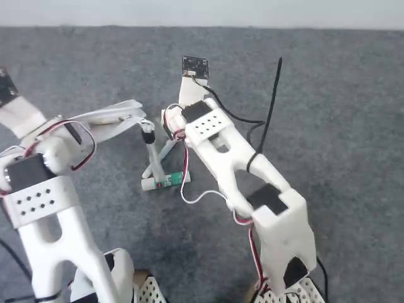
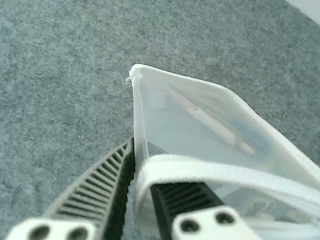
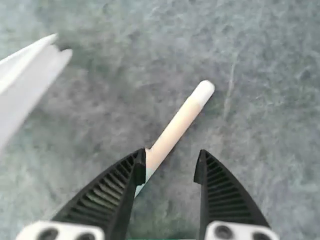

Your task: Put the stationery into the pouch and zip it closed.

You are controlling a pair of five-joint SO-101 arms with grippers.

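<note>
Carpet: grey, bearing white pen near its middle.
Left gripper: clamped on pouch rim, lifting mouth for loading.
Right gripper: spread astride white pen, ready to pinch.

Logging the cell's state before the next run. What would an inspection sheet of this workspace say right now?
Surface: grey carpet.
Job's things: pouch held by one edge, with a pen-like item inside; white pen lying on the carpet; green-labelled stick lying on the carpet too.
Clutter: nothing seen.
Grippers: left gripper shut on the pouch's edge; right gripper open over the pen, one finger right beside it.
Cables: black cable and red wires run along the right arm.
Surroundings: pale wall beyond the carpet.
</note>
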